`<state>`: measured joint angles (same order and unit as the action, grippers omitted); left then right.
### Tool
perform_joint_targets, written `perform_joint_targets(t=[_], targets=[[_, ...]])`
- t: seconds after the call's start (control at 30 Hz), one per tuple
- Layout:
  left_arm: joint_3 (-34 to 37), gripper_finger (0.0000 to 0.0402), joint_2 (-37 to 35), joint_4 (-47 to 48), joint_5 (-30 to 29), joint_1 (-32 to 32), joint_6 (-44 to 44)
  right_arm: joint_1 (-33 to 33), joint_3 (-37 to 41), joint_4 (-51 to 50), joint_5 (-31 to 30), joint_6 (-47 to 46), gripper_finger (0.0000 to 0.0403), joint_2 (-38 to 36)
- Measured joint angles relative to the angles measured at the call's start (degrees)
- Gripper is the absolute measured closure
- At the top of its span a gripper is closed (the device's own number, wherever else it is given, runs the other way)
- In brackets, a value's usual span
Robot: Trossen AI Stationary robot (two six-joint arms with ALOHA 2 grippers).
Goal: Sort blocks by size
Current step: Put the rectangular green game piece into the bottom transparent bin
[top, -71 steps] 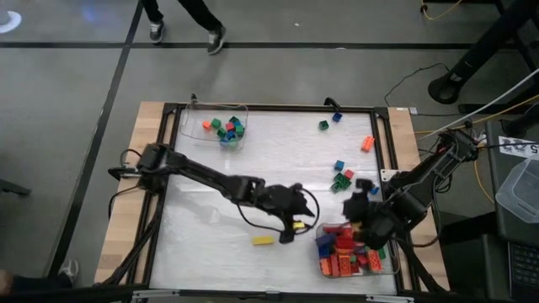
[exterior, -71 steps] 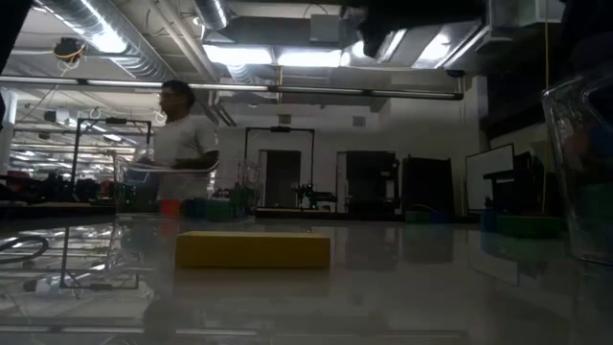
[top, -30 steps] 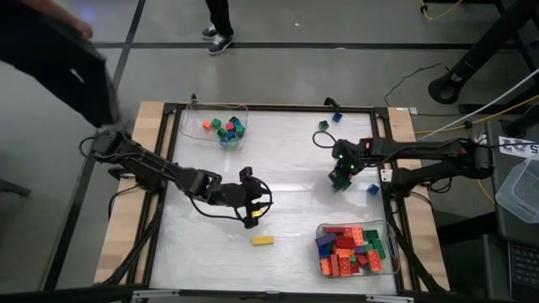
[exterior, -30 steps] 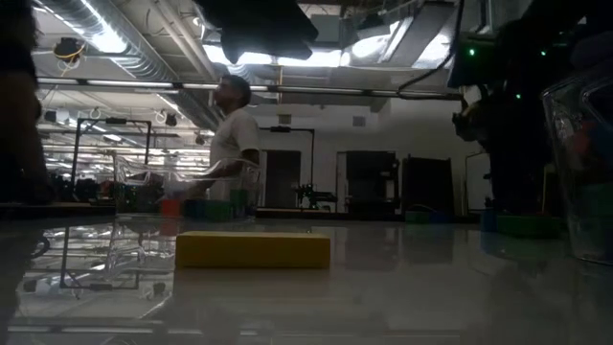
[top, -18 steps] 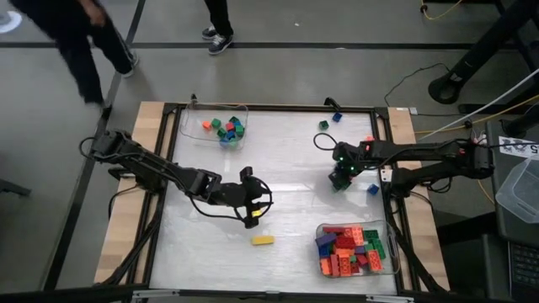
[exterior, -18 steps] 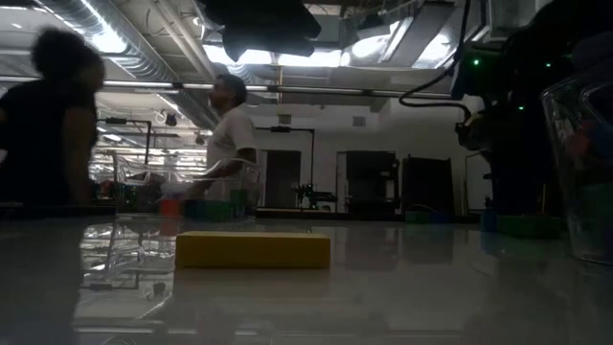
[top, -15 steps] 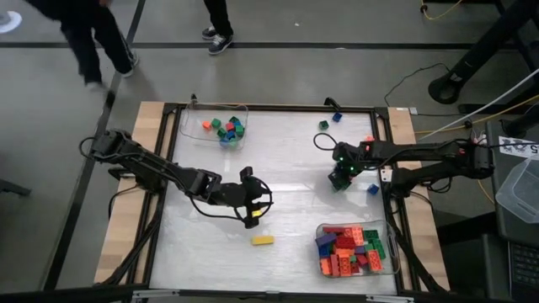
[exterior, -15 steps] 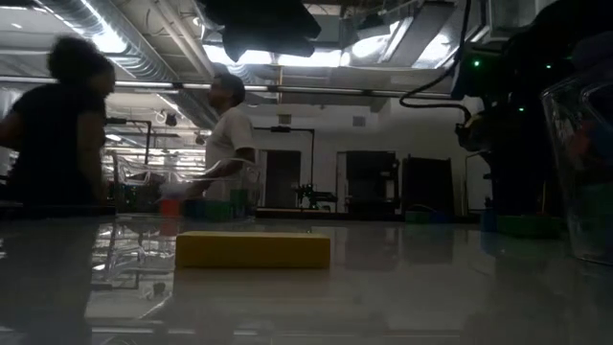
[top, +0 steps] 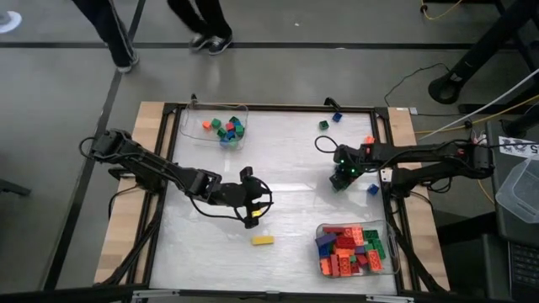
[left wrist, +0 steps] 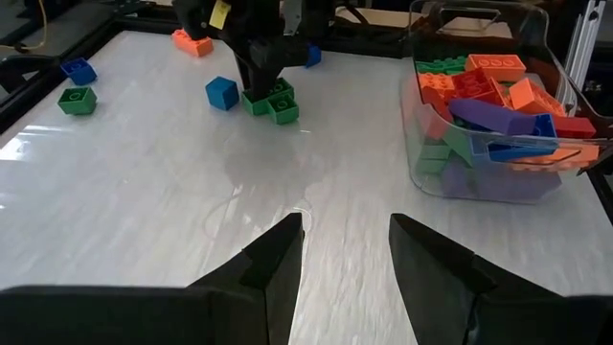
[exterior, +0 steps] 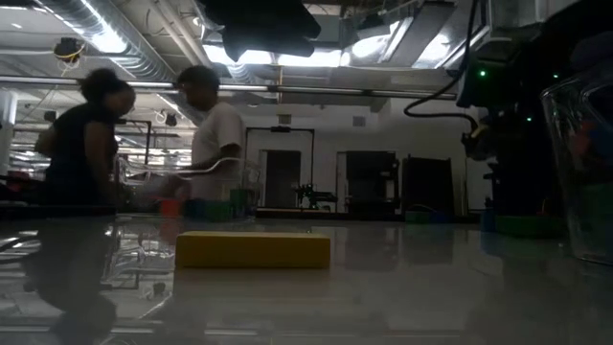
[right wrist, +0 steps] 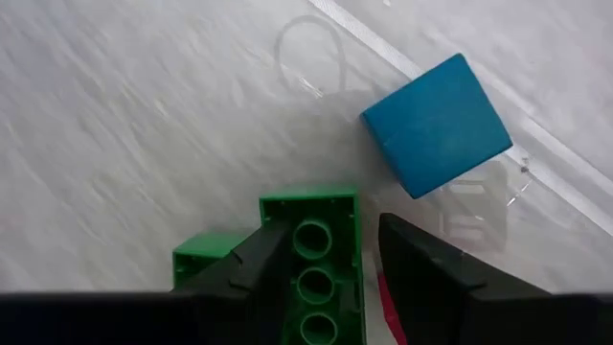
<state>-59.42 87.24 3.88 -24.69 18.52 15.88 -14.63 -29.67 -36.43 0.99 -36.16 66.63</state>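
Two hands: right hand (right wrist: 330, 264) straddling green block (right wrist: 321, 249).

A long yellow block (top: 263, 240) lies on the white, faintly streaked tabletop (top: 278, 160). One clear tray (top: 358, 250) holds red, orange, green, blue and purple blocks; a green studded block (right wrist: 321, 254) sits beside a plain blue cube (right wrist: 436, 125).
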Motion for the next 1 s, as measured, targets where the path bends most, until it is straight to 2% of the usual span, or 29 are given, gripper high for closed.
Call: perform_joint_targets(t=[0.27,0.5,0.57,0.77,0.87,1.0], targets=[[0.0,0.0257,0.0,0.0,0.0,0.0,0.0,0.0,2.1,2.5,0.1,0.0,0.0250,-0.1],[0.0,0.0257,0.0,0.0,0.0,0.0,0.2,0.0,2.3,5.2,0.1,0.1,0.0319,-0.1],[0.0,0.0257,0.0,0.0,0.0,0.0,0.2,0.0,2.0,4.8,0.1,0.5,0.0320,0.0],[0.0,0.0257,0.0,0.0,0.0,0.0,0.2,0.0,-4.3,-4.3,0.3,1.8,0.0314,-0.2],[0.0,0.0257,0.0,0.0,0.0,0.0,0.2,0.0,-9.6,-11.7,2.0,2.4,0.0300,-0.2],[0.0,0.0257,0.0,0.0,0.0,0.0,0.2,0.5,-17.0,-19.9,6.5,2.6,0.0307,-0.2]])
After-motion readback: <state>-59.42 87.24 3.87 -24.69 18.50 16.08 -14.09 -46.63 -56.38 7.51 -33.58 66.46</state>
